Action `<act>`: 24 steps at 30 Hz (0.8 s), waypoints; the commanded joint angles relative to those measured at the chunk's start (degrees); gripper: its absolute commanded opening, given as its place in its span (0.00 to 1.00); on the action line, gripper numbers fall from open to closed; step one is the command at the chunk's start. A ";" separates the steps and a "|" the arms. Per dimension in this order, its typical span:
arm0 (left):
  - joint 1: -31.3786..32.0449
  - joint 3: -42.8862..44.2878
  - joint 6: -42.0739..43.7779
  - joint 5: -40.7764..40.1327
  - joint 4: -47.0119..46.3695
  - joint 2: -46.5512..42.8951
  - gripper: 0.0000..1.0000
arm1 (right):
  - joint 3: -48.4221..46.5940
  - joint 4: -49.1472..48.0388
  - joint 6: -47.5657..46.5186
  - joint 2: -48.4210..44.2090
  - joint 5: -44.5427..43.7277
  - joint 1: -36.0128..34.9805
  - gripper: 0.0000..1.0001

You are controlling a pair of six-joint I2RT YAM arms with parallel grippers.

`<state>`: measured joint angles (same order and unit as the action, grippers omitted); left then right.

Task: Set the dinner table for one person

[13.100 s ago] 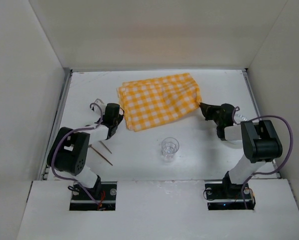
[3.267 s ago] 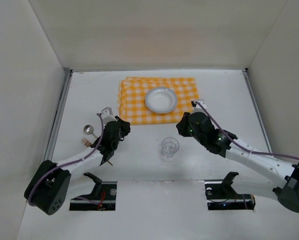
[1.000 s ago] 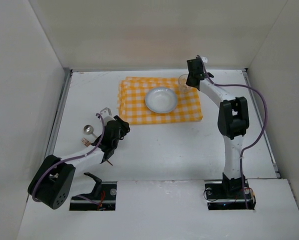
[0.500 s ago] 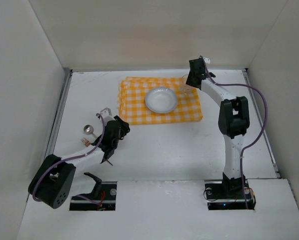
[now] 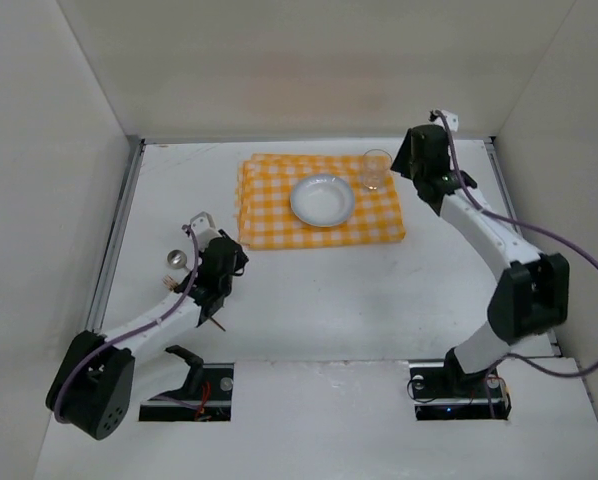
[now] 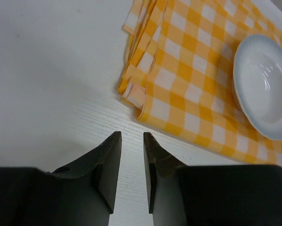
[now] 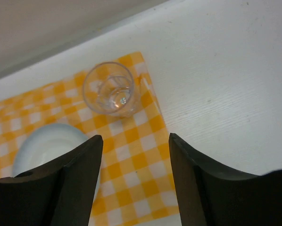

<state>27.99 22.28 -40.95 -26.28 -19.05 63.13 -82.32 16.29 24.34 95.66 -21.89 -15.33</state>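
The white surface point(image 5: 319, 290) lies under both my arms. My left end effector point(image 6: 131, 136) hangs above it, near the corner of the checked cloth point(image 6: 188, 80). Its jaws are only a little apart and hold nothing. My right end effector point(image 7: 135, 139) is over the far right part of the surface. Its jaws are wide apart and empty. The glass point(image 7: 110, 94) stands on the cloth just ahead of them, not touching, beside the white bowl point(image 7: 46, 146).

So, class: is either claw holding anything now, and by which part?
Nothing is held. The right claw stands open, clear of the glass on the checked mat; the left claw has a narrow, empty gap.
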 commanded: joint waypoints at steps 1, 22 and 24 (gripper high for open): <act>-0.61 4.25 0.78 -3.60 8.56 -4.50 0.20 | 10.66 -9.25 0.97 -8.45 1.14 -5.61 0.51; -7.90 9.71 -7.39 -10.10 43.48 -6.46 0.30 | 49.53 -30.52 5.73 -28.68 0.88 -43.24 0.18; -8.26 10.15 -7.22 -11.68 43.48 -4.35 0.30 | 50.24 -31.67 5.81 -28.77 2.72 -43.59 0.20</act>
<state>20.38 29.45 -48.16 -36.25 22.09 57.12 -33.06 -7.77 30.85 67.94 -20.43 -58.19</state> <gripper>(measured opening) 0.299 0.195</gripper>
